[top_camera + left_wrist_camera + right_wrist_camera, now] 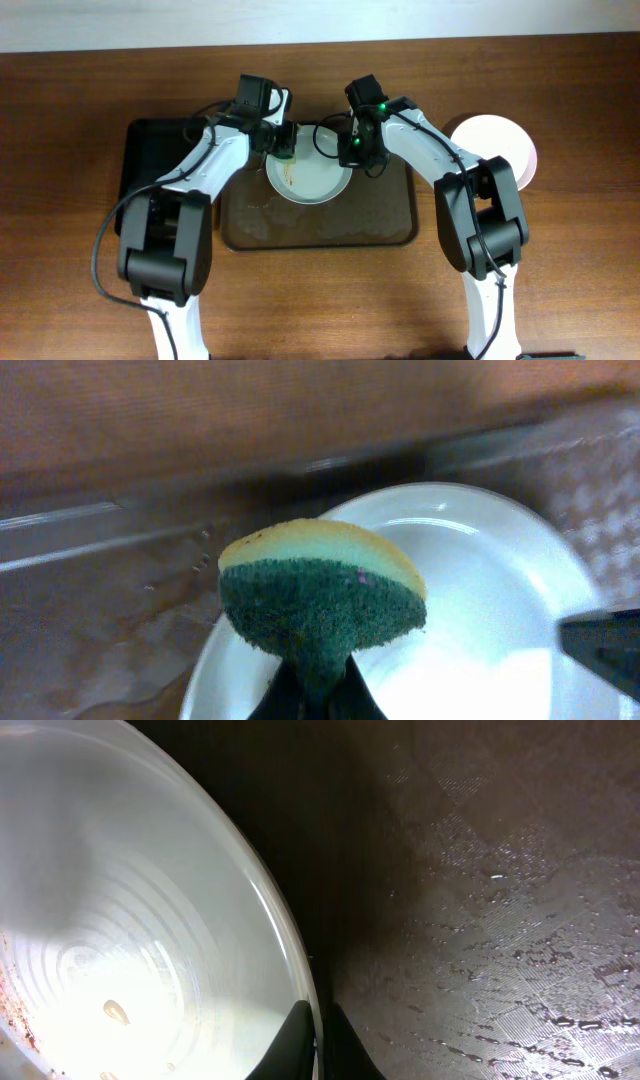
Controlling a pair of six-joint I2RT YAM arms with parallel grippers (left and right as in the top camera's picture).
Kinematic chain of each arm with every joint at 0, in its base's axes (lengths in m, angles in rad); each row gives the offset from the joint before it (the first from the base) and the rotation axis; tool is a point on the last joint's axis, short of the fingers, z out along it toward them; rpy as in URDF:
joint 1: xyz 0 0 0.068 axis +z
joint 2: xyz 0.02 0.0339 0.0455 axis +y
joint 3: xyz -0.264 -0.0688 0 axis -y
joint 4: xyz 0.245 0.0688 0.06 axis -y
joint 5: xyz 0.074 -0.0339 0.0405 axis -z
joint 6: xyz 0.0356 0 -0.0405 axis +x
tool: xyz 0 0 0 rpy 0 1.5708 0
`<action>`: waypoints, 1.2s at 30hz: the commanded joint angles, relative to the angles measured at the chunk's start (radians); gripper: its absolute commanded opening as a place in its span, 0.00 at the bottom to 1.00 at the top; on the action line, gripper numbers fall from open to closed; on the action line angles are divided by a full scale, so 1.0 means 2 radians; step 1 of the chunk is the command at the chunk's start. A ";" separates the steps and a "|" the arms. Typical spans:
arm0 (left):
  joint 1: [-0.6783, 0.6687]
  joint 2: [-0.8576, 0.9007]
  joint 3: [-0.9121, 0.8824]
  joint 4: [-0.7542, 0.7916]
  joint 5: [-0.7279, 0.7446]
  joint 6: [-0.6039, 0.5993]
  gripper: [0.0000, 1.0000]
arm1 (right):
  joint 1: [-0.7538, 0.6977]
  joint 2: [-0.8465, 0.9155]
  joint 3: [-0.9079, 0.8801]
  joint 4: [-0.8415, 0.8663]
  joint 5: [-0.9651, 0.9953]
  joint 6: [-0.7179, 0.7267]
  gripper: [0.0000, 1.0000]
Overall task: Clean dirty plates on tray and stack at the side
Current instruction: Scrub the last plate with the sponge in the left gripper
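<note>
Spanning the middle of the wooden table [60, 100], the tray [320, 228] lies wet, with a black tray [140, 150] at its 9 o'clock. A streaked plate [312, 182] sits toward the tray's 12 o'clock; a second plate [500, 145] rests off it at 3 o'clock. The right gripper [312, 1038] is clamped on the streaked plate's 2 o'clock rim. The left gripper [318, 698] pinches a green-and-yellow sponge [320, 595] at that plate's 10 o'clock edge.

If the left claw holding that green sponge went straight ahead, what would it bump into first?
Probably the white plate, just beyond the sponge held by the left gripper. Depth is unclear, so the sponge may already touch it.
</note>
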 commanded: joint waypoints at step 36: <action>-0.006 0.120 -0.007 0.013 -0.081 0.004 0.01 | 0.002 0.023 -0.006 -0.008 0.010 -0.001 0.05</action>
